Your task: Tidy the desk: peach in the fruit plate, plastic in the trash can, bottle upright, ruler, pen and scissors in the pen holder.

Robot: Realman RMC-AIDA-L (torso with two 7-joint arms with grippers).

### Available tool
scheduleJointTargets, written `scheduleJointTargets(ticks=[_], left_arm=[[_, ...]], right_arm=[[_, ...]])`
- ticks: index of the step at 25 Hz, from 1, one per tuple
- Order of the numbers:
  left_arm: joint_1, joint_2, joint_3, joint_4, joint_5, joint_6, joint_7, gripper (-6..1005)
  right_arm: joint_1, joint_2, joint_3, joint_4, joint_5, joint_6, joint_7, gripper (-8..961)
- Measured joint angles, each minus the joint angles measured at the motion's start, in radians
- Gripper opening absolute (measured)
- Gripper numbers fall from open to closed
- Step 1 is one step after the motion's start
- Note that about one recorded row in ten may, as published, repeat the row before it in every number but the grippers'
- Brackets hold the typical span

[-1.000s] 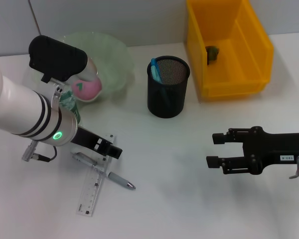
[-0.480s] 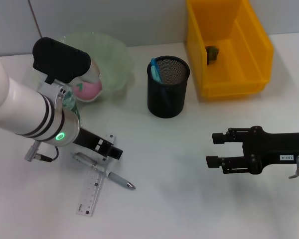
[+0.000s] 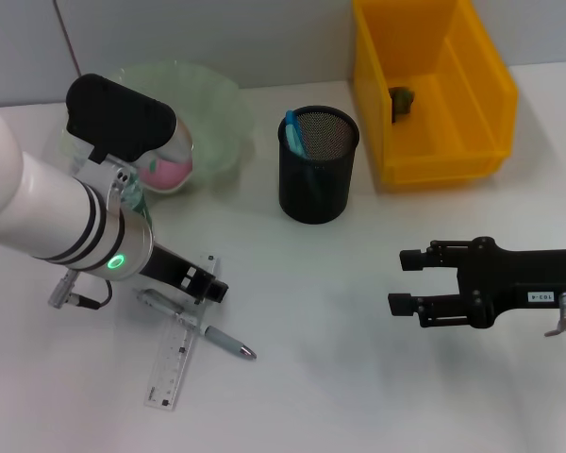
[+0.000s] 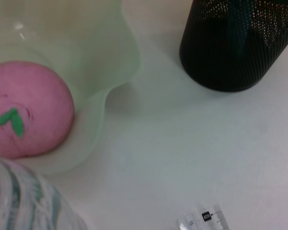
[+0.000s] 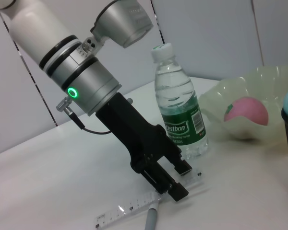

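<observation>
My left gripper [image 3: 210, 287] hangs low over the top end of the clear ruler [image 3: 177, 353], its fingers a little apart and holding nothing; it also shows in the right wrist view [image 5: 178, 182]. A grey pen [image 3: 206, 331] lies across the ruler. The water bottle [image 5: 179, 106] stands upright behind my left arm. The pink peach [image 3: 162, 170] sits in the green fruit plate [image 3: 212, 104]. The black mesh pen holder [image 3: 318, 179] holds a blue item [image 3: 293, 132]. Crumpled plastic [image 3: 402, 98] lies in the yellow bin [image 3: 476, 104]. My right gripper [image 3: 405, 281] is open and empty at the right.
The left wrist view shows the peach [image 4: 26, 115], the plate rim [image 4: 116, 72], the pen holder [image 4: 240, 43], the bottle's side [image 4: 24, 201] and the ruler's tip [image 4: 204, 220]. A grey wall runs behind the table.
My left arm has shifted slightly, and its gripper has come down a little over the ruler's end. The right arm has not moved.
</observation>
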Motion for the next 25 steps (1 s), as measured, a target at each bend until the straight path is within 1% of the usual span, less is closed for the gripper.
scheduleJointTargets(ticks=[1,6,14,20,25], left_arm=[[0.000,0.000,0.002,-0.003,0.000,-0.002,0.000,740],[-0.002,0.000,0.007,-0.006,0.002,-0.009,0.000,643],[-0.006,0.000,0.007,-0.013,0.001,-0.011,0.003,646],[-0.004,0.000,0.017,0.006,0.001,-0.008,0.003,430],[0.003,0.001,0.014,0.056,-0.001,0.022,0.002,391]], right_arm=[[0.000,0.000,0.000,0.000,0.000,0.000,0.000,743],[0.002,0.002,-0.004,0.000,0.000,0.000,0.008,742],[0.002,0.001,-0.002,0.000,0.000,-0.003,0.013,743],[0.001,0.000,0.001,0.000,0.000,-0.007,0.019,743],[0.001,0.000,0.000,0.000,0.000,-0.008,0.020,743]])
